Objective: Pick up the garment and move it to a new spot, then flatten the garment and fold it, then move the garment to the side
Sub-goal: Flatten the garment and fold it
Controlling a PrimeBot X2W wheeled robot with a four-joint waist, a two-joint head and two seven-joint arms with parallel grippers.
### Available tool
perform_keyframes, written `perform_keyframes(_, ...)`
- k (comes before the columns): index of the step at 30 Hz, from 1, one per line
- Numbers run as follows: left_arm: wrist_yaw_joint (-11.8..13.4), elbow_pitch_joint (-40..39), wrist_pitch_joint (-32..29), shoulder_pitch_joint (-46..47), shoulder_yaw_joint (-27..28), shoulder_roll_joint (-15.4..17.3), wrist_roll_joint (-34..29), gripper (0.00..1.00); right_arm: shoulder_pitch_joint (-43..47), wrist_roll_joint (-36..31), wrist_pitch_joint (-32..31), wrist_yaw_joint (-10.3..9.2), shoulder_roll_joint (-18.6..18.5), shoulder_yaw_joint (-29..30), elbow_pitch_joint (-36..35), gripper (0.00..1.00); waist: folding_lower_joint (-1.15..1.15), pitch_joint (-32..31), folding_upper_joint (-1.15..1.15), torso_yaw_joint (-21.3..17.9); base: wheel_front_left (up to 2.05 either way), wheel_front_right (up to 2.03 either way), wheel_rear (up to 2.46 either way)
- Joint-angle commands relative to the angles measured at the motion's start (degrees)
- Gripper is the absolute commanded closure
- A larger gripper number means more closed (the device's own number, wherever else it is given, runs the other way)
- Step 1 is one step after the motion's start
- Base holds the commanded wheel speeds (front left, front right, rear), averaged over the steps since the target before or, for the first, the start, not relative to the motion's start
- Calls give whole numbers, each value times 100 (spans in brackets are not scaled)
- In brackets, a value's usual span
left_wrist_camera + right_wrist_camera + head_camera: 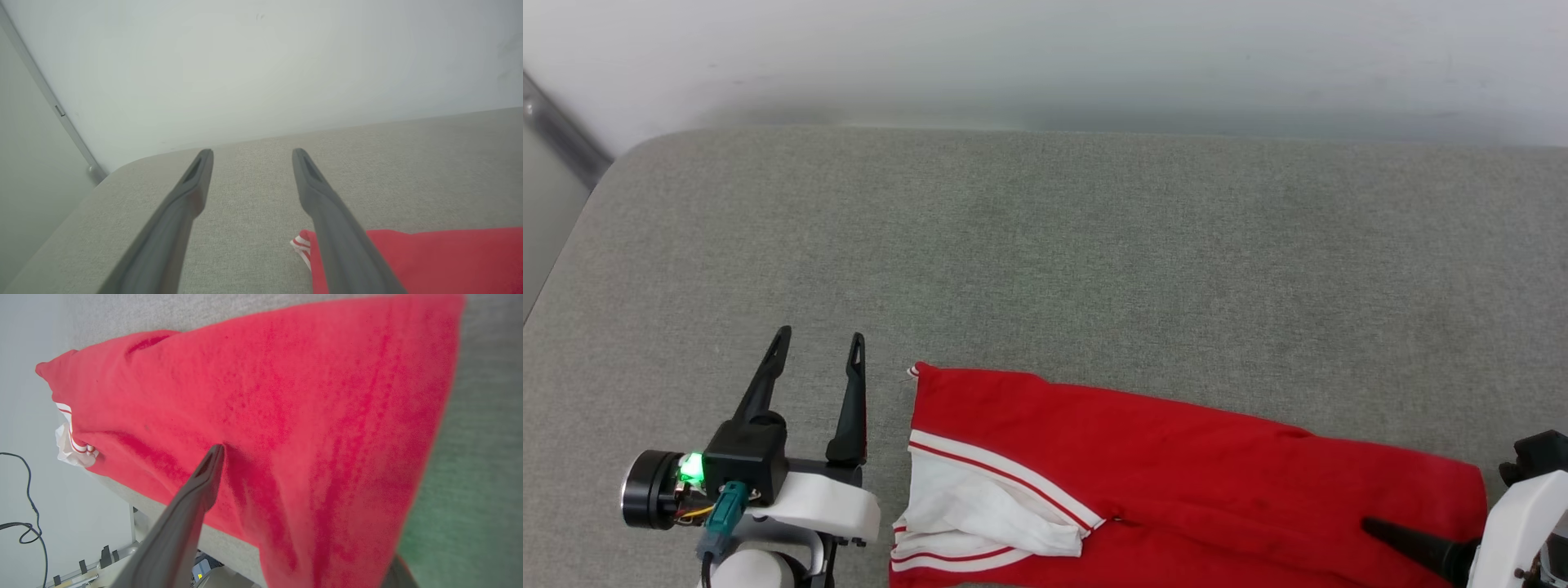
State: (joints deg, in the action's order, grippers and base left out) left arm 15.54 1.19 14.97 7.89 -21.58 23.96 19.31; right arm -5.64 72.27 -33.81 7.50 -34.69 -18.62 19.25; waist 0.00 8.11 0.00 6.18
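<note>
The garment (1176, 474) lies folded into a long red band along the near edge of the grey padded surface (1045, 245), plain red side up. A white sleeve (980, 506) with red-white striped trim shows at its left end. My left gripper (819, 335) stands open just left of the garment, apart from it, with nothing between its fingers (188, 204). My right gripper (1388, 543) is at the garment's right end with its jaws wide apart. One finger (196, 498) lies on top of the red cloth (286, 396); the other is mostly hidden at the cloth's edge.
A pale wall (1045, 57) runs behind the grey surface, whose rounded corner (629, 155) is at the far left. The garment stops just short of the near edge, and beyond that edge are floor and a black cable (28, 522).
</note>
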Motion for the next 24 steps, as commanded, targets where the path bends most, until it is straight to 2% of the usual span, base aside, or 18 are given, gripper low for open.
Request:
perform_keyframes(1,-49,-58,28,-116,207,-170,-147,0,48,-33,-49,-2,225,-183,58,0,0,10,0,16,0,0,0)
perform_keyframes(3,-137,-85,27,-217,424,-372,-327,0,1,-75,-23,-3,246,-217,66,0,0,3,0,36,0,0,0)
perform_keyframes(4,-173,-107,27,-268,545,-476,-416,0,-27,-104,28,-3,250,-211,64,53,0,-4,0,42,0,0,0)
perform_keyframes(5,-200,-118,27,-323,662,-569,-503,0,-48,-121,62,-3,257,-218,81,91,0,-13,0,44,0,0,0)
perform_keyframes(6,-233,-138,22,-374,770,-667,-574,0,-63,-142,68,-2,260,-231,85,100,0,-25,0,44,0,0,0)
perform_keyframes(10,-380,-218,22,-592,1149,-974,-921,0,-92,-202,188,-2,207,-229,122,100,0,-109,0,31,0,0,0)
perform_keyframes(11,-476,-261,22,-770,1384,-1141,-1141,0,-117,-230,264,-3,164,-214,168,100,0,-199,0,-1,0,0,0)
perform_keyframes(18,-684,-246,23,-1064,1750,-1335,-1425,0,-107,-285,420,-3,-10,-173,215,100,0,-386,0,-76,0,0,0)
perform_keyframes(24,-796,-250,23,-1289,1935,-1444,-1651,0,11,-405,488,-3,-458,-41,307,100,0,-561,0,-128,0,0,0)
